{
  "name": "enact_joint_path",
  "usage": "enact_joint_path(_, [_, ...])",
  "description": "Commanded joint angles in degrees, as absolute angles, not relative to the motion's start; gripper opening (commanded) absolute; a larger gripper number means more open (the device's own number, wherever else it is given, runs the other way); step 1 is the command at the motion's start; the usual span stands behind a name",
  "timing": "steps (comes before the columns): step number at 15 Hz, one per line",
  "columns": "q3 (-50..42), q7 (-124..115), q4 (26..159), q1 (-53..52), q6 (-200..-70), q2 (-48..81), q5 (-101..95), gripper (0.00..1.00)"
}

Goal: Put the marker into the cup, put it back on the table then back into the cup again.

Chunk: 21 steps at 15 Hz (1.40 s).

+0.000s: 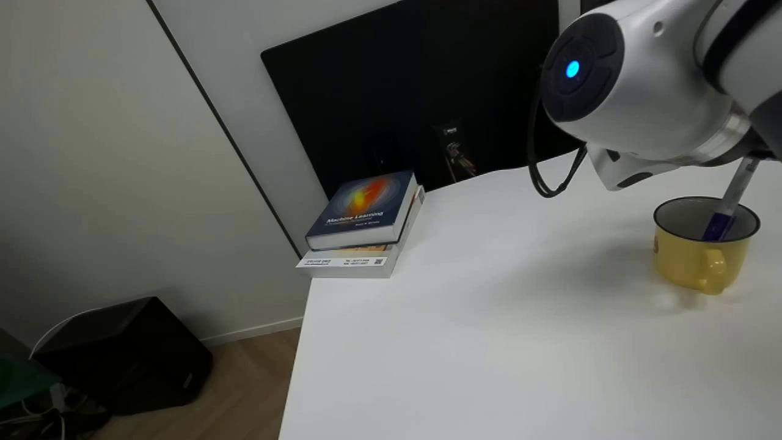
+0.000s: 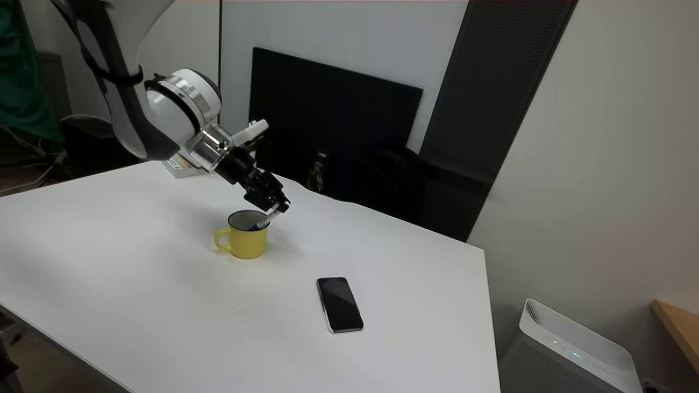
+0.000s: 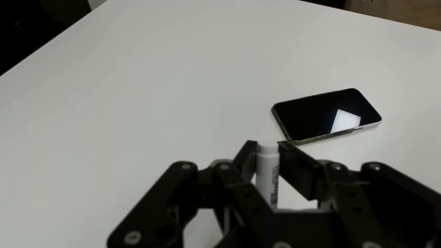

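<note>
My gripper (image 3: 267, 144) is shut on the white upper end of the marker (image 3: 268, 172), which stands between the two fingertips in the wrist view. In both exterior views the marker (image 1: 738, 186) leans at a slant, its blue-purple end down inside the mouth of the yellow cup (image 1: 690, 260). Whether that end touches the cup's bottom cannot be seen. The cup (image 2: 248, 244) stands upright on the white table (image 2: 164, 305), handle out to one side, with the gripper (image 2: 282, 208) just above its rim. In an exterior view most of the gripper is hidden behind the arm.
A dark phone (image 2: 341, 304) lies on the table, a short way from the cup. Two stacked books (image 1: 363, 211) sit by the table's edge. Behind the table rises a large black panel (image 2: 333, 103).
</note>
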<state>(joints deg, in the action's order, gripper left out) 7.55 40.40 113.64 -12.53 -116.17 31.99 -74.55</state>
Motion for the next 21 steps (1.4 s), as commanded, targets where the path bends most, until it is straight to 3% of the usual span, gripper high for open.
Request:
enact_joint_path(1, [8.65, 38.35, 110.87, -13.0, -113.98, 34.83, -75.49, 0.06])
enact_joint_path(3, [8.98, 38.59, 110.19, -13.09, -113.64, 35.86, -74.98, 0.06])
enact_joint_path(4, [9.14, 38.65, 109.77, -13.11, -113.35, 36.34, -74.84, 0.48])
enact_joint_path(6, [9.29, 38.77, 109.25, -13.04, -113.06, 37.0, -74.58, 0.54])
enact_joint_path(12, [9.66, 39.45, 107.91, -12.52, -112.54, 37.64, -73.43, 0.95])
enact_joint_path(14, [10.32, 39.55, 107.75, -11.79, -114.02, 37.06, -71.88, 1.0])
enact_joint_path(21, [12.01, 41.05, 108.25, -8.94, -120.04, 33.09, -62.52, 1.0])
